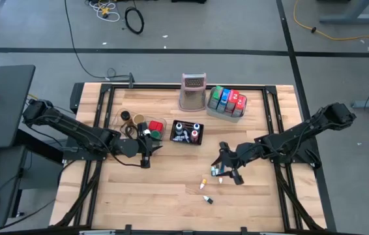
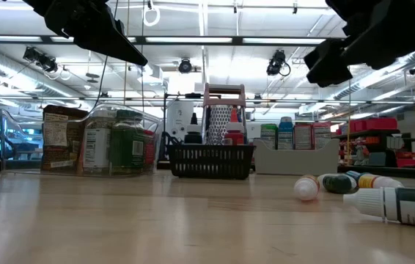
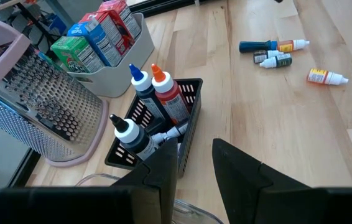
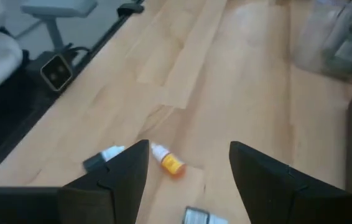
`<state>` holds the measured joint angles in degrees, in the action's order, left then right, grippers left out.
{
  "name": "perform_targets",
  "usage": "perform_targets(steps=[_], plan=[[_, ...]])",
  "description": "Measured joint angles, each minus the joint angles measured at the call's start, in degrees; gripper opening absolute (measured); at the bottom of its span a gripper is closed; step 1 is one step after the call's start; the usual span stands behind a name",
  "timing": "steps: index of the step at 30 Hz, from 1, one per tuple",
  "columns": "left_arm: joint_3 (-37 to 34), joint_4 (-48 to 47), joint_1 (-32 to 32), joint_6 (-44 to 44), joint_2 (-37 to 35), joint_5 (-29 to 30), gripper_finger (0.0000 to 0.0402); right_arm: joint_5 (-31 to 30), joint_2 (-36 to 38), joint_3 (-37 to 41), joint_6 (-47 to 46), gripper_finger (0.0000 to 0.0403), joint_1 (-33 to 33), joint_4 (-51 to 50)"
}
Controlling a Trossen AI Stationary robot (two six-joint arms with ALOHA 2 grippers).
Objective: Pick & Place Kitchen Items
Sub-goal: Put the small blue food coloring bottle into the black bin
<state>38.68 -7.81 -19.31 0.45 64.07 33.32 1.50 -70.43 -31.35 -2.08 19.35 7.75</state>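
Observation:
Several tiny bottles lie on their sides on the wooden table (image 1: 171,196) at its near right, among them an orange-labelled one (image 4: 170,163) and a white-capped dark one (image 4: 103,158); they also show in the high view (image 1: 205,184) and the low view (image 2: 306,188). My right gripper (image 1: 227,167) hangs open and empty above them, with the orange-labelled bottle showing between its fingers (image 4: 135,171) farther down. My left gripper (image 1: 147,155) is mostly shut and empty at the table's middle left, just near of the clear tub (image 1: 153,128); its fingers (image 3: 163,168) point toward the black mesh basket (image 3: 191,118).
The basket (image 1: 188,132) holds upright capped bottles (image 3: 163,93). The clear tub holds jars (image 2: 112,147). The grey tray (image 1: 227,103) with red, blue and green packets (image 3: 95,37) and the tall grater (image 1: 193,91) stand at the far edge. A brown jar (image 1: 126,117) stands in the tub.

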Motion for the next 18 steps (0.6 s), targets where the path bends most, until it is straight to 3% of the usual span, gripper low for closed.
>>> perform_targets(steps=[6,11,18], plan=[[0.0,0.0,0.0,0.0,0.0,0.0,0.0110,0.8,0.0,0.0,2.3,0.0235,0.0,-8.4],[0.0,0.0,0.0,0.0,0.0,0.0,0.0110,-3.4,0.0,0.0,1.5,0.0235,0.0,-18.8],[0.0,0.0,0.0,0.0,0.0,0.0,0.0110,-2.0,-0.3,0.0,7.1,0.0235,0.0,-21.9]])
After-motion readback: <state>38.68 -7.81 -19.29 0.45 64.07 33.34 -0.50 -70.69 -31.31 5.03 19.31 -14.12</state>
